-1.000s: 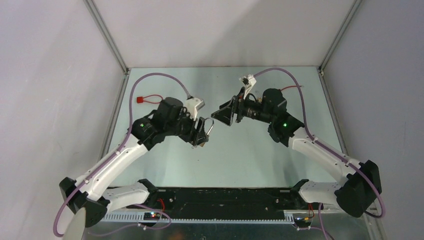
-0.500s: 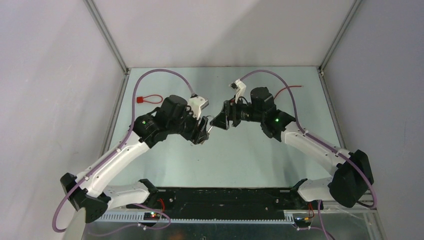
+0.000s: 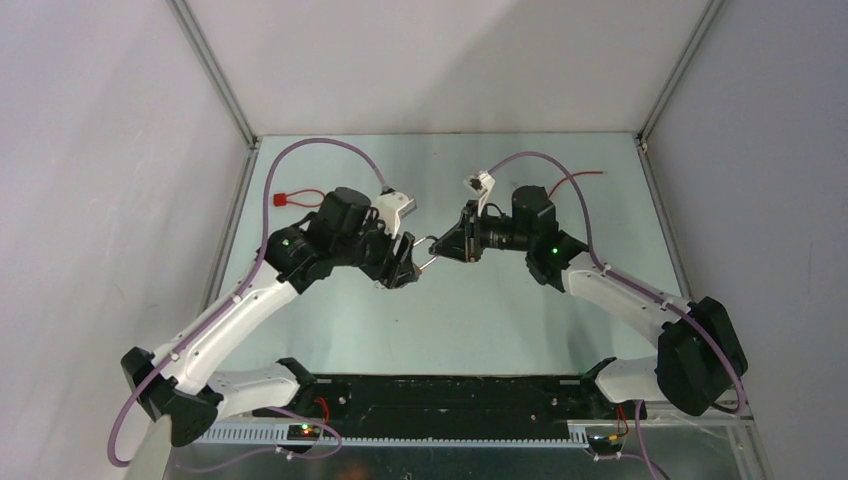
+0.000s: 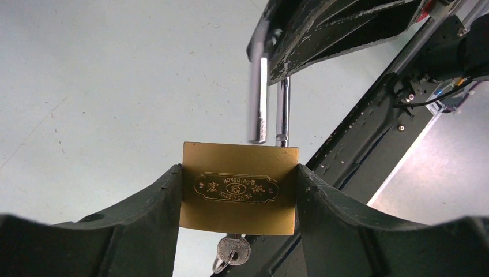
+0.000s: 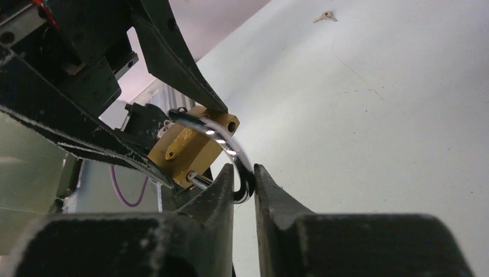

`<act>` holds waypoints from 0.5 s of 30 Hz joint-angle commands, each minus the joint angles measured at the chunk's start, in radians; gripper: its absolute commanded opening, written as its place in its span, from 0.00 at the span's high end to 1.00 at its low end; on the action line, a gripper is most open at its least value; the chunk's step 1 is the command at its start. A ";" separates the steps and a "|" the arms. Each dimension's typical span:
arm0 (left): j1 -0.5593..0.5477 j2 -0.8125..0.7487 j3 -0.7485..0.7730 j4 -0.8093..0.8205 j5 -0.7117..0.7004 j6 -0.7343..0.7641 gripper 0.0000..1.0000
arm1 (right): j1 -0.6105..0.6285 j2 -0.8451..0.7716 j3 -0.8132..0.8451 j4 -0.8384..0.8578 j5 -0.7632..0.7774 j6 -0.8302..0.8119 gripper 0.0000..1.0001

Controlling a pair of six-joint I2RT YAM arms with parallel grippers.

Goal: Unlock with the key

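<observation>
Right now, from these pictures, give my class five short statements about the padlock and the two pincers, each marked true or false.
1. The left pincer grips the brass padlock by its sides. True.
2. The right pincer hangs open, away from the shackle. False: it is shut on the shackle.
3. A key sticks out of the padlock's underside. True.
4. The padlock lies flat on the table. False: the pincers hold it up off the table.
5. A red tag lies at the table's far left. True.

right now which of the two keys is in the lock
The key sticking out under the brass padlock; the other key lies loose on the table.
</observation>
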 commanded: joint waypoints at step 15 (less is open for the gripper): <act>0.124 0.001 0.044 0.101 -0.047 -0.097 1.00 | -0.044 -0.172 -0.217 0.371 -0.089 -0.068 0.72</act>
